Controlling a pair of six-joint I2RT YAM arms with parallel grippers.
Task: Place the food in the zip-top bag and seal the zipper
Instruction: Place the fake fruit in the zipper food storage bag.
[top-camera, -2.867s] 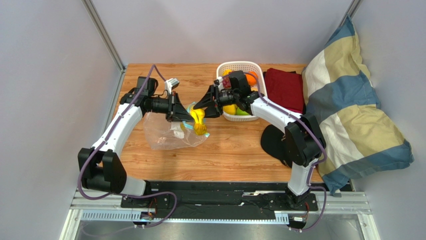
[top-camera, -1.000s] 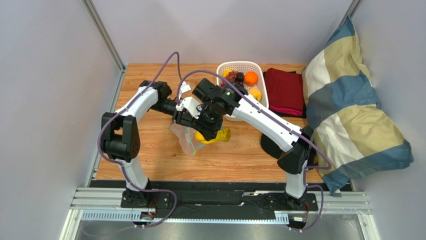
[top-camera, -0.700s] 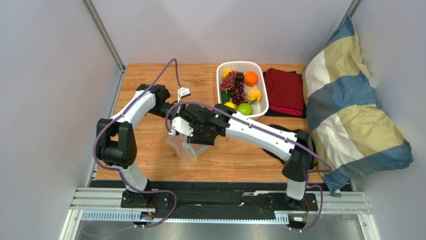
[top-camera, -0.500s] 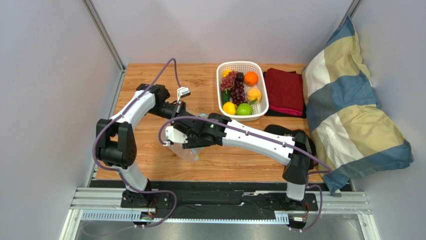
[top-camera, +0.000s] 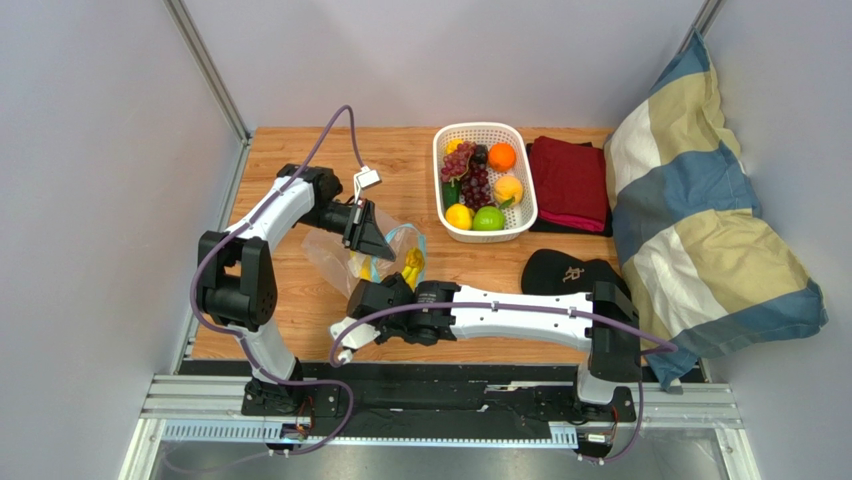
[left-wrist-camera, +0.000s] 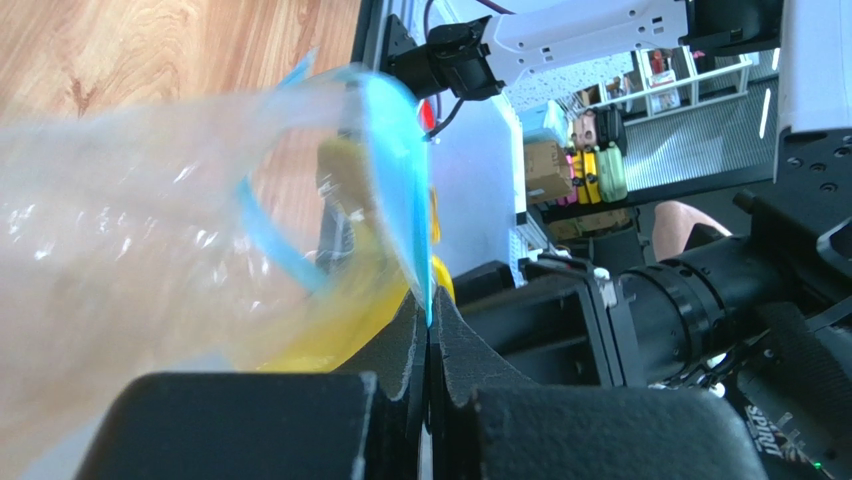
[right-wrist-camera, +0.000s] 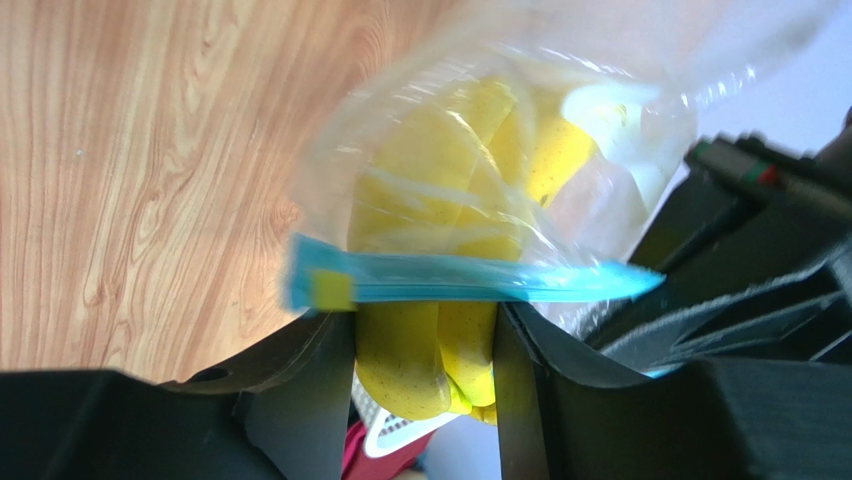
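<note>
The clear zip-top bag (top-camera: 328, 258) lies left of centre on the table, its teal zipper (top-camera: 402, 236) raised. My left gripper (top-camera: 374, 242) is shut on the zipper (left-wrist-camera: 396, 170) edge, pinching it thinly between both pads (left-wrist-camera: 428, 322). The yellow banana bunch (top-camera: 412, 266) sits at the bag's mouth. In the right wrist view its upper part is inside the bag (right-wrist-camera: 600, 190), past the zipper (right-wrist-camera: 480, 282). My right gripper (right-wrist-camera: 425, 332) is shut on the banana's (right-wrist-camera: 400, 362) lower end and reaches in from the near side (top-camera: 402, 288). Grapes (top-camera: 472, 182), an orange (top-camera: 502, 156) and other round fruits lie in the basket.
The white lattice basket (top-camera: 441, 170) stands at the back centre. A red cloth (top-camera: 570, 180) lies to its right, a black cap (top-camera: 565, 275) nearer, and a striped pillow (top-camera: 700, 230) leans on the right wall. My right forearm (top-camera: 520, 312) lies low along the table front.
My right arm has swung from above the bag to the near side, still holding the banana, whose top is now inside the mouth. The bag has spread out leftward under the left gripper.
</note>
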